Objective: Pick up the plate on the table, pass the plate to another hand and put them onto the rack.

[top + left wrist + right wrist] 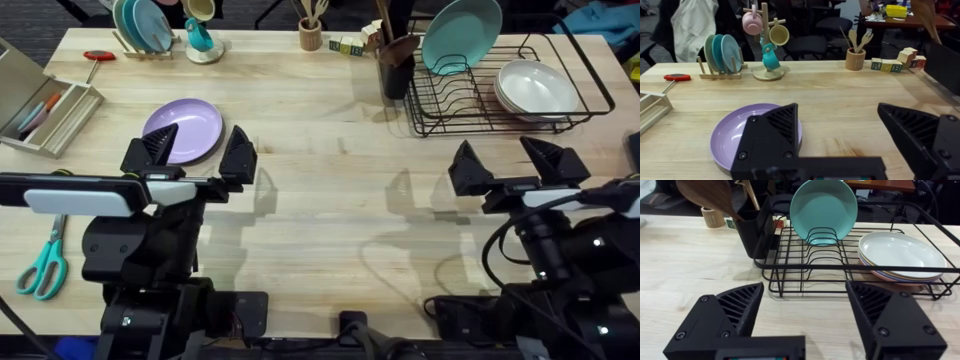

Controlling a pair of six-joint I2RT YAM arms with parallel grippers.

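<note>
Overhead: plate [183, 130] flat on table [330, 200], both pincers wide open, empty

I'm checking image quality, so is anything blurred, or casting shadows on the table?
Overhead: both arms' bases look dark but sharp near the camera; faint finger shadows fall on the table. Left wrist: the purple plate is sharp, the room behind soft. Right wrist: the rack is crisp.

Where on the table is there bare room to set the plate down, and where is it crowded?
Bare wood runs between the plate and the rack, and across the table ahead of both grippers. The far edge is crowded: plate stand, mug tree, utensil cup, blocks. Scissors and a tray take the left edge.
</note>
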